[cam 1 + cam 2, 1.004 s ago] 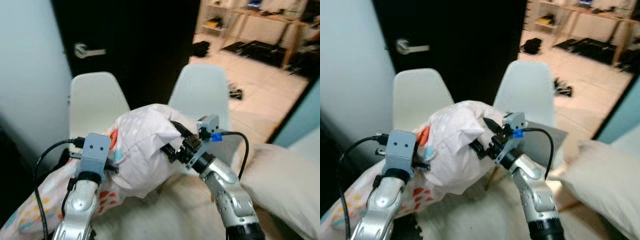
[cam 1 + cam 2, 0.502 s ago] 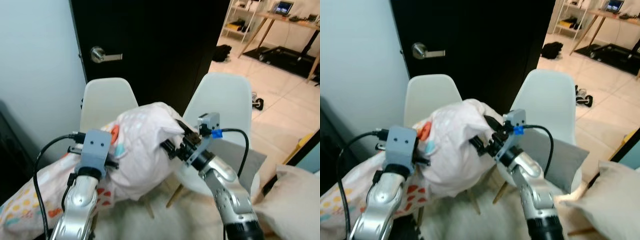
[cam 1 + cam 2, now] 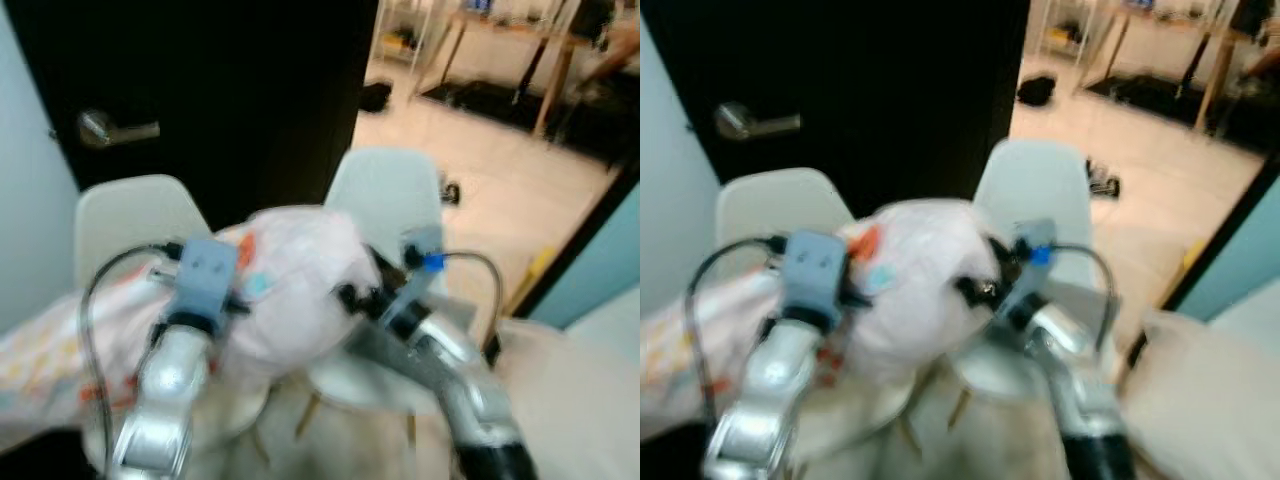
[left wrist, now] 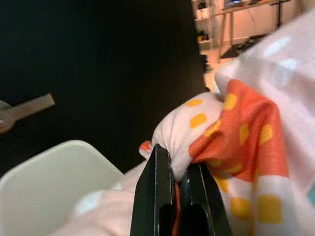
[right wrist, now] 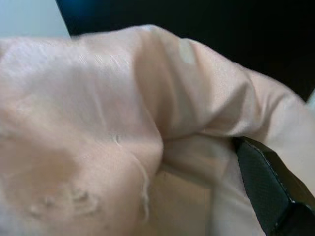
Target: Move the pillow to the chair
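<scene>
Left pincer (image 4: 178, 183) is clamped on a fold of the white pillow (image 3: 290, 290) with orange and yellow spots, while the right pincer (image 3: 352, 293) presses into its other side, its grip impossible to tell. Between both arms, the pillow is held up in front of two white chairs (image 3: 130, 215) (image 3: 385, 195) standing by a black door (image 3: 220, 90).

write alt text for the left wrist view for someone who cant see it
The left tool pinches a fold of the pillow, white fabric with orange and yellow patches, between its two black fingers. Behind it stand a dark door with a silver handle and the top of a white chair.
</scene>
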Tool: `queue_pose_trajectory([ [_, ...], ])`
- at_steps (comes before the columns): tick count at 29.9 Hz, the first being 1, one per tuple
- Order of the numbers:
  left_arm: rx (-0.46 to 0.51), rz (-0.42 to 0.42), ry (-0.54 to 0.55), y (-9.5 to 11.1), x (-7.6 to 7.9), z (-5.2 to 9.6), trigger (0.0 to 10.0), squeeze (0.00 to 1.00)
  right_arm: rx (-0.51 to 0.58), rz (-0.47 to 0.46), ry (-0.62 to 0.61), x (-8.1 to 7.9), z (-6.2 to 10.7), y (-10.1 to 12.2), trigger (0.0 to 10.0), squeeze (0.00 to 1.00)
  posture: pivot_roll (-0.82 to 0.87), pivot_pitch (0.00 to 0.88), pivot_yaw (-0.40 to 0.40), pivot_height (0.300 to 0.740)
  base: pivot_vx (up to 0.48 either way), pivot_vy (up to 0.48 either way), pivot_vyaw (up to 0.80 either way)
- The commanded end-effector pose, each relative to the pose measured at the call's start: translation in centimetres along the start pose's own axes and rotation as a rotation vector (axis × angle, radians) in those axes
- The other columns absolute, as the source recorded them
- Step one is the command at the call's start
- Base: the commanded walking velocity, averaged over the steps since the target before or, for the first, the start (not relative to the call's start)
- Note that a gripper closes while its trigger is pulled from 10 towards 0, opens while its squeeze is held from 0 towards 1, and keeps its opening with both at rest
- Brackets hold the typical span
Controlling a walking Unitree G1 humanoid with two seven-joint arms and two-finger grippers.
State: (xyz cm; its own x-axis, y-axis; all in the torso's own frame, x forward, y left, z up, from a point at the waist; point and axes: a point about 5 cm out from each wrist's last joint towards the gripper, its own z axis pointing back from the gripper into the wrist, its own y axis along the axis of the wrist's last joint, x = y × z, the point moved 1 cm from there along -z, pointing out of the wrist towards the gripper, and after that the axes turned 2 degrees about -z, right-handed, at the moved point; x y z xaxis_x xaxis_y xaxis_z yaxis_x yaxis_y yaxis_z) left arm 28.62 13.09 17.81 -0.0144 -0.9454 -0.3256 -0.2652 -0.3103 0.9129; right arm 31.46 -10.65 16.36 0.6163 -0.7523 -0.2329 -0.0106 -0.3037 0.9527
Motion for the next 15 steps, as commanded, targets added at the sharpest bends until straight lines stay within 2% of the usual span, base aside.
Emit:
queue_pose_trajectory([
  [1, 0.093, -0.008, 0.003, 1.8, -0.3, -0.2, 10.0, 0.0, -0.02, -0.009, 0.076, -1.6, -0.9, -0.5, 10.0, 0.0, 0.11, 0.0, -0.065, 0.74, 0.341, 0.0, 0.0],
  [4, 0.093, -0.013, 0.007, 1.9, -0.4, -0.2, 10.0, 0.0, -0.029, 0.011, 0.103, -1.9, -0.8, -0.5, 10.0, 0.0, 0.12, 0.0, -0.065, 0.74, 0.339, 0.0, 0.0],
  [7, 0.089, -0.044, 0.032, 1.9, -1.0, -0.2, 10.0, 0.0, -0.055, 0.059, 0.158, -2.6, -0.7, -0.8, 10.0, 0.0, 0.12, 0.0, -0.065, 0.74, 0.341, 0.0, 0.8],
  [15, 0.077, -0.092, 0.053, 1.9, -1.5, -0.3, 10.0, 0.0, -0.062, 0.056, 0.167, -2.7, -0.6, -0.9, 10.0, 0.0, 0.12, 0.0, -0.065, 0.74, 0.336, 0.0, 0.8],
])
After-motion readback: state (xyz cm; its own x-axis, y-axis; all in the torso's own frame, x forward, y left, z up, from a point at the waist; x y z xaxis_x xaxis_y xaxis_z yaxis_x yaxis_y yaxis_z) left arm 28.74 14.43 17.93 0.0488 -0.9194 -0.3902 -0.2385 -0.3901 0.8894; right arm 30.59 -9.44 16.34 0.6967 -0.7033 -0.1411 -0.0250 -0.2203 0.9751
